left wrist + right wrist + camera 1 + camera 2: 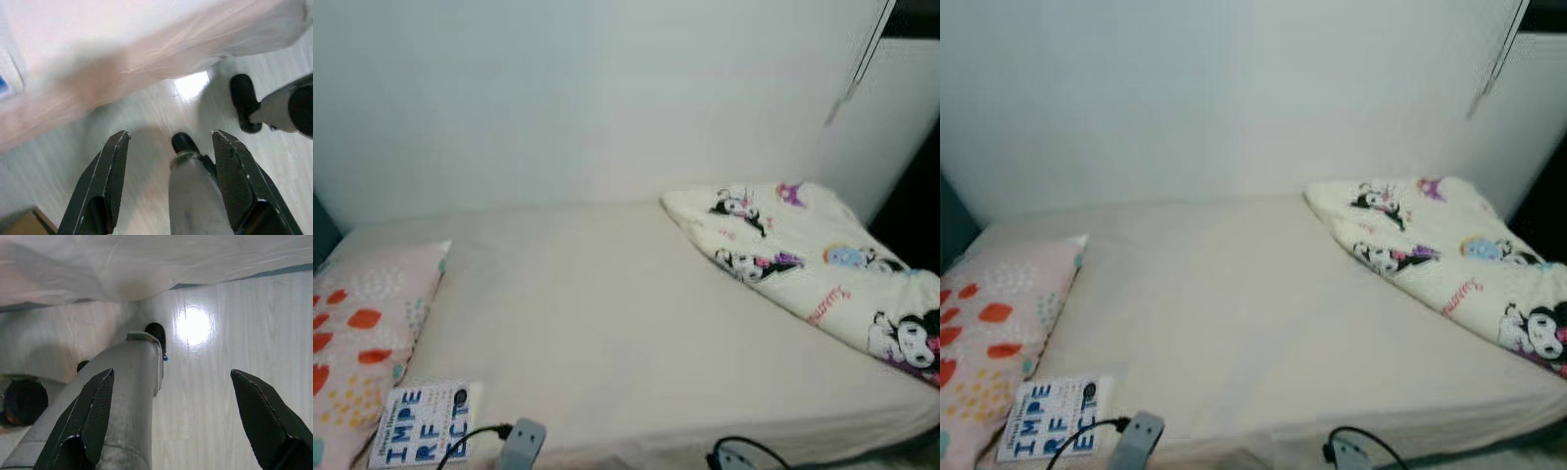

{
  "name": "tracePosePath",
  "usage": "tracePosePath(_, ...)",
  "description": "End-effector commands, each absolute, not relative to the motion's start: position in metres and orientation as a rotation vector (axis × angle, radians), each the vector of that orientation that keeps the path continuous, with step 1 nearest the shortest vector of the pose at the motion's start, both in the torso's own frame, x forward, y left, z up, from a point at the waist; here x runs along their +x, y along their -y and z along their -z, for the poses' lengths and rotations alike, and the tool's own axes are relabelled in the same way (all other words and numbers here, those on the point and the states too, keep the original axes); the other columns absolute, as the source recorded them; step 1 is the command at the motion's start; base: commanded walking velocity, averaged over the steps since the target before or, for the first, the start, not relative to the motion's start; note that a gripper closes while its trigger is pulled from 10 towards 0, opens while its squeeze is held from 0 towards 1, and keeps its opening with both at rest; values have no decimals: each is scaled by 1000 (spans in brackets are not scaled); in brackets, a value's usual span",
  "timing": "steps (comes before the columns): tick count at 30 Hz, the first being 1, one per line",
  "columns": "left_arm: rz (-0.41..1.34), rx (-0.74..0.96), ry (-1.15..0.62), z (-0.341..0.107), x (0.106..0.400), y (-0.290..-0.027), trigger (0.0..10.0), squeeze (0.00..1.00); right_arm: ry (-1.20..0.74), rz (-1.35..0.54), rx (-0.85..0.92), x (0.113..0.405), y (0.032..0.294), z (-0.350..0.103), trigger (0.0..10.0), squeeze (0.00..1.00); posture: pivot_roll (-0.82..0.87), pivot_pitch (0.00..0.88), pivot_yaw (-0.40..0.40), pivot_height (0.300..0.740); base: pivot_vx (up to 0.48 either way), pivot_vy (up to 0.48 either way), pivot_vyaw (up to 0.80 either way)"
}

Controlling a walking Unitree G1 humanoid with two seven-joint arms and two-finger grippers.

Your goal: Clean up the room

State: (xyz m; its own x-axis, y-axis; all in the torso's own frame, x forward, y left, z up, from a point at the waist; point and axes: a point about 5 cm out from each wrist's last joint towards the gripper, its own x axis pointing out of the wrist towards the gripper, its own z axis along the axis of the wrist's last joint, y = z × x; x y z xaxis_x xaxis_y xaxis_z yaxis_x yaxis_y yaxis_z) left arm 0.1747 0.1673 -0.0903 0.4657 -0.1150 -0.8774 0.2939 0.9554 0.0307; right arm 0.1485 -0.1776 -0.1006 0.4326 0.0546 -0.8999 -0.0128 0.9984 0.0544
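**A:** Your left gripper (pixel 168 188) hangs beside the bed, its two black fingers spread wide with nothing between them but floor (pixel 146 112) and the robot's own leg. Your right gripper (pixel 171 426) does the same, fingers wide apart and empty, pointed down at pale floorboards under the overhanging sheet. Both arms are moving, with the robot standing at the bedside taking stock.

**B:** And what is there for you to tidy?

**A:** On the bed (pixel 607 313), count one of each. One folded blanket (pixel 813 259) printed with cartoon figures sits at the far right, against the wall; it looks put away already. One pillow (pixel 362 343) with orange spots lies along the left edge, where a head would go. One book (pixel 421 423), lettered in blue, rests flat at the near left corner, just beside the pillow. By my judgement that book is your likely item to clear, since it alone seems out of place. The middle of the mattress is bare.
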Motion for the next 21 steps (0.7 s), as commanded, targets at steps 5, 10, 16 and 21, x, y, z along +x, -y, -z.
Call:
tracePosePath(5, 245, 208, -1110, 96, 162, -173, 10000, 0, -1128, -38, 48, 147, 177, 101, 10000, 0, -8, 0, -12, 722, 0, -480, 0)
tracePosePath(10, 244, 209, -1114, 96, 161, -174, 10000, 0, -1132, -40, 47, 146, 175, 102, 10000, 0, -7, 0, -11, 722, 0, -96, 0)
tracePosePath(16, 249, 210, -1117, 96, 160, -173, 10000, 0, -1134, -39, 42, 144, 175, 102, 10000, 0, -10, 0, -12, 722, 0, -400, 0)
tracePosePath(21, 252, 214, -1118, 96, 160, -173, 10000, 0, -1133, -36, 39, 145, 176, 102, 10000, 0, -12, 0, -12, 722, 0, -288, 0)
